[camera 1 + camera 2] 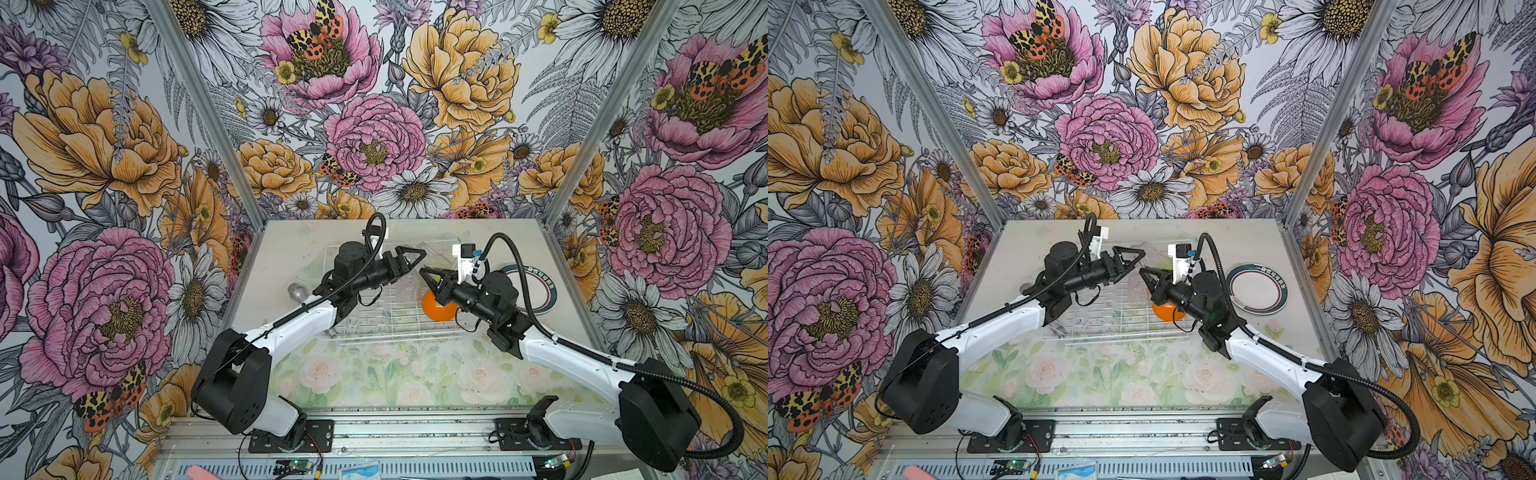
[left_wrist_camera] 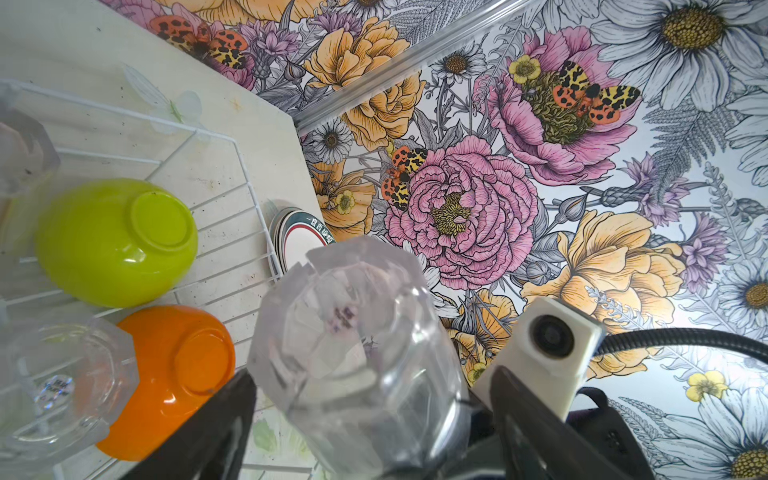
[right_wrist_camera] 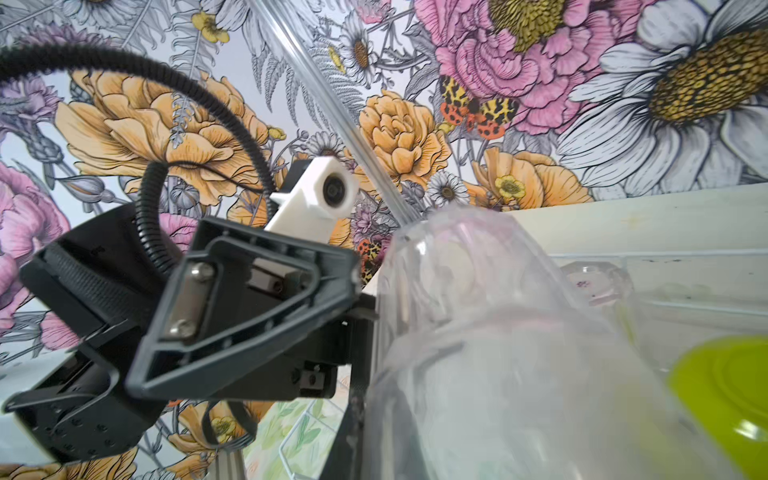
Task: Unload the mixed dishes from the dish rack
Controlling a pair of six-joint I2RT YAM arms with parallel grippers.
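Left gripper [image 2: 374, 374] wide open round the tumbler [image 2: 357, 332], right gripper [image 1: 424, 274] clamped on it; lime-green bowl [image 2: 112, 245] only plain in wrist views.

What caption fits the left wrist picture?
A clear tumbler inside the open left claw, with upturned lime-green bowl and orange bowl in the dish rack.

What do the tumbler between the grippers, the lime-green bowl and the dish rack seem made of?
Tumbler: probably clear plastic, faceted and glossy; the wallpaper shows through. Lime-green bowl: likely opaque plastic, smooth, with soft highlights. Dish rack: thin white-coated wire, probably metal underneath.
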